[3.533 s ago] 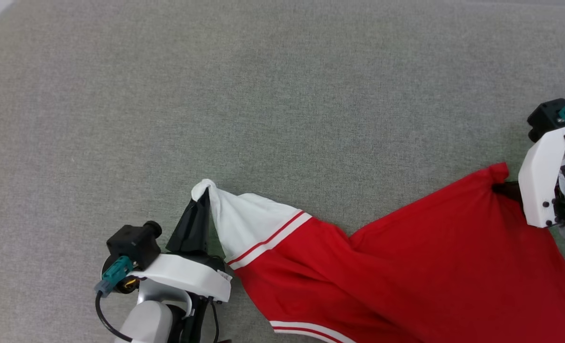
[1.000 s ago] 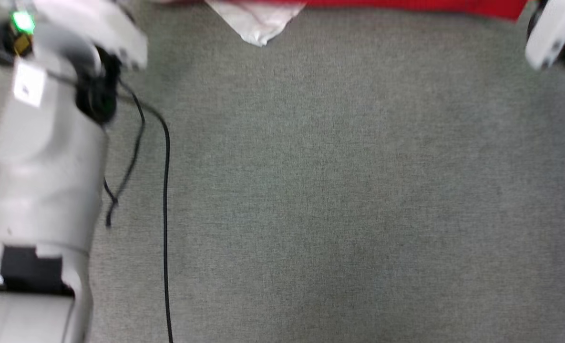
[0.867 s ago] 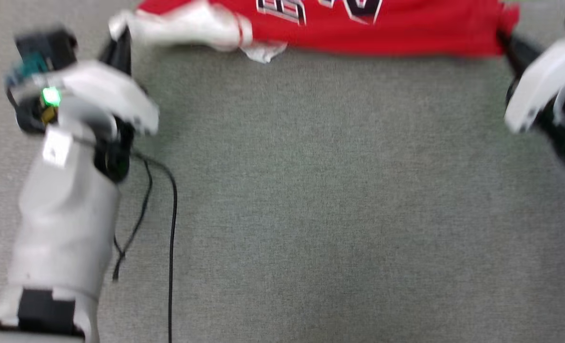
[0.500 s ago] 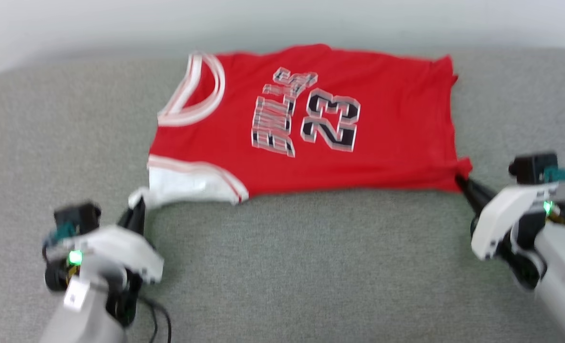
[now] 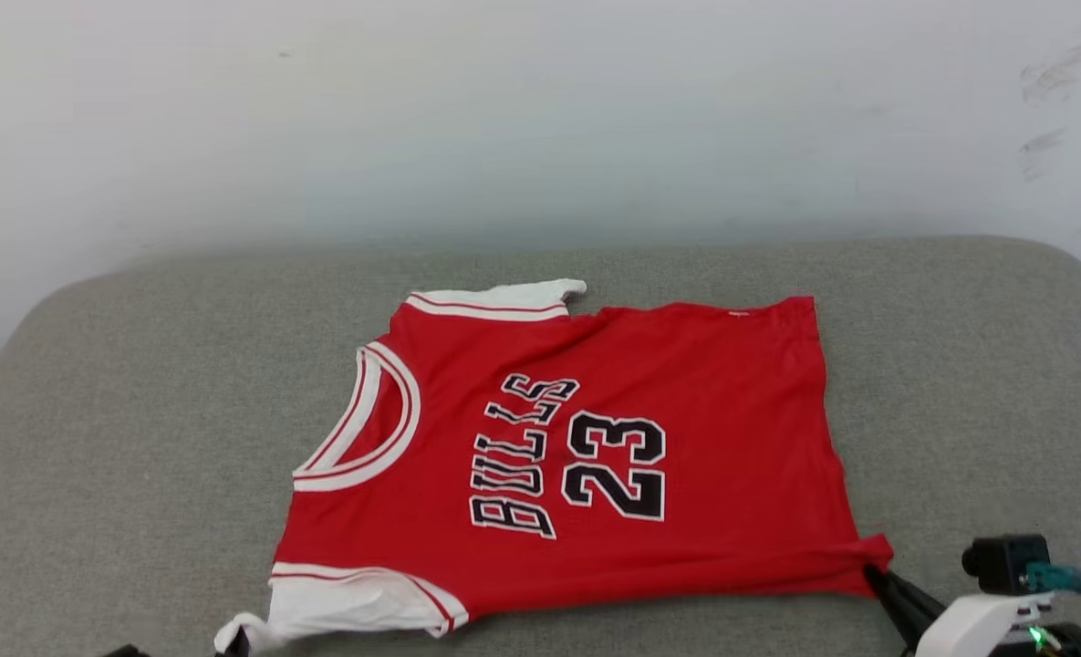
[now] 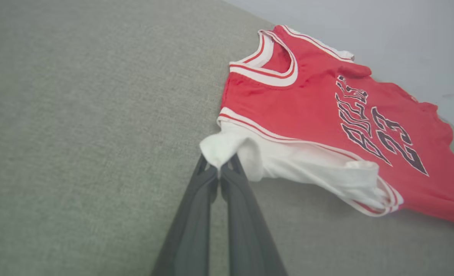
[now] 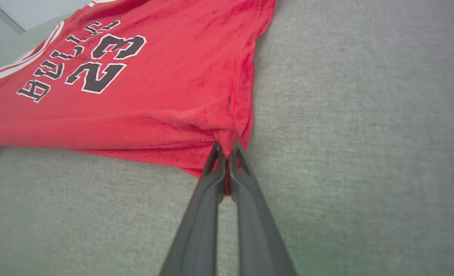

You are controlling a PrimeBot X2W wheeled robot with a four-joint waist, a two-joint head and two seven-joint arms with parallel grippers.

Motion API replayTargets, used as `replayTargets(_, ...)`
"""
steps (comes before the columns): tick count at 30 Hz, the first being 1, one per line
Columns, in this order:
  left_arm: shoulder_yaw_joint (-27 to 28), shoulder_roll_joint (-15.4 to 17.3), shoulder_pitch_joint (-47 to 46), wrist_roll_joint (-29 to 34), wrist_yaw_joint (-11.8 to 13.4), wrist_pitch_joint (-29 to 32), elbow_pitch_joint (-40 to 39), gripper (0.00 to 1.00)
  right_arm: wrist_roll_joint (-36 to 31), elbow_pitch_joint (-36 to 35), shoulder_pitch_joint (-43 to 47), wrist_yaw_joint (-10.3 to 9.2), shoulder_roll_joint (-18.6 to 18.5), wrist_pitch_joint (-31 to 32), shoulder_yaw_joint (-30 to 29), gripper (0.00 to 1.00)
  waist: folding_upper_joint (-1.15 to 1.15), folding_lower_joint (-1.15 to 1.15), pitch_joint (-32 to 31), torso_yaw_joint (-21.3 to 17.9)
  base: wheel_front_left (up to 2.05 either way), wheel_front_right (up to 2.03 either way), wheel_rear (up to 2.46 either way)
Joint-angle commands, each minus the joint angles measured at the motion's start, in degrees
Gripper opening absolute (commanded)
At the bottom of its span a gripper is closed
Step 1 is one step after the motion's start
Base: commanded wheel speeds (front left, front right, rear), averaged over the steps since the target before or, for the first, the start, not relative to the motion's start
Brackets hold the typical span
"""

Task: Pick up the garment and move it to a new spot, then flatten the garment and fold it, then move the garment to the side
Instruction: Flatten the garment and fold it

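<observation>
Our left claw (image 6: 220, 167) is closed on the garment (image 5: 595, 438) at its eight-o'clock sleeve, our right claw (image 7: 227, 148) at its four-o'clock hem corner.

Setting: bare indoor test space, lab-like; exact kind cannot be told. Evidence: a wide grey fabric-covered pad (image 5: 120, 438) with rounded far corners serves as the worktop. Its far edge meets a plain white wall (image 5: 504, 119) carrying scuff marks (image 5: 1046, 71) at upper right. The garment (image 5: 686, 392) lies spread on the pad.
</observation>
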Motion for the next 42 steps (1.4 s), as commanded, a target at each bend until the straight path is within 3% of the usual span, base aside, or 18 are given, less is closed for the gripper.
replayTargets(1, 0.6, 0.5, 2.9, -0.4, 1.4, 1.2, -2.7, 0.00, -0.8, -0.3, 2.1, -0.10, -0.7, -0.5, -1.2, 0.00, -0.01, 0.03, -0.5, 0.1, 0.00, 0.00, 0.00)
replayTargets(8, 1.3, 0.7, 13.3, -1.4, 7.0, 6.7, -15.9, 0.00, -4.6, -4.8, 11.3, -0.11, -1.0, 0.2, -8.1, 0.00, -0.01, 0.03, -1.0, 0.7, 0.00, 0.00, 0.00)
replayTargets(15, 1.3, 2.5, 13.8, 0.3, 8.9, 8.8, -23.3, 0.00, -10.3, -11.1, 16.0, -0.11, -0.1, 3.3, -15.6, 0.00, -0.01, 0.03, -0.7, 0.9, 0.00, 0.00, 0.00)
replayTargets(20, -0.5, 3.5, 7.2, 1.1, 7.6, 10.2, -24.2, 0.00, -15.5, -19.1, 17.5, -0.09, 2.2, 9.6, -22.2, 0.00, -0.01, 0.03, 0.8, 0.4, 0.00, 0.00, 0.00)
replayTargets(29, -4.4, 4.9, -9.5, 2.1, 2.2, 12.3, -14.3, 0.00, -23.5, -30.1, 12.6, -0.08, 5.1, 23.1, -28.3, 0.00, -0.01, 0.03, 6.5, -1.2, 0.00, 0.00, 0.00)
replayTargets(35, -4.8, 3.5, -17.7, 1.6, -0.2, 9.7, -5.7, 0.00, -24.7, -29.5, 7.7, -0.08, 6.2, 24.9, -28.1, 0.00, -0.01, 0.03, 10.7, -1.4, 0.00, 0.00, 0.00)
replayTargets(42, -5.2, 0.8, -23.6, -0.2, -3.4, 7.1, 6.5, 0.00, -23.8, -23.0, 3.3, -0.08, 7.0, 23.3, -26.5, 0.00, -0.01, 0.03, 14.2, -1.3, 0.00, 0.00, 0.00)
